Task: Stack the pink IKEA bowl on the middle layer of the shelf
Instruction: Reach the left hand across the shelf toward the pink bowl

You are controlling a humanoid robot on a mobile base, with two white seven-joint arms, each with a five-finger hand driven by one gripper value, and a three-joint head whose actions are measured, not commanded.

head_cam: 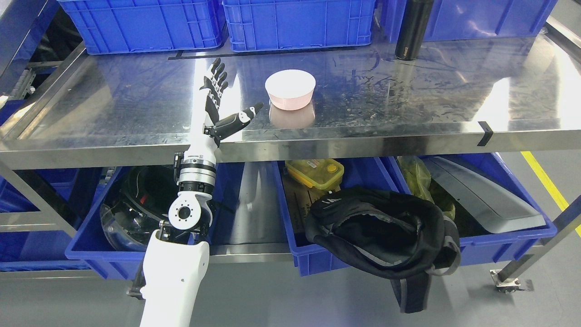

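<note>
My left robot hand (222,102) is over the steel shelf (136,104), left of the pink bowl (290,89) and apart from it. Fingers (218,77) spread and pointing away, thumb out toward the bowl, gripping nothing. Forearm rises near-vertical from below the shelf's front edge. Bowl sits upright near mid-shelf, no second bowl visible under it or nearby. My read: bowl is placed on the shelf; can't confirm any stack. Right arm not visible.
</note>
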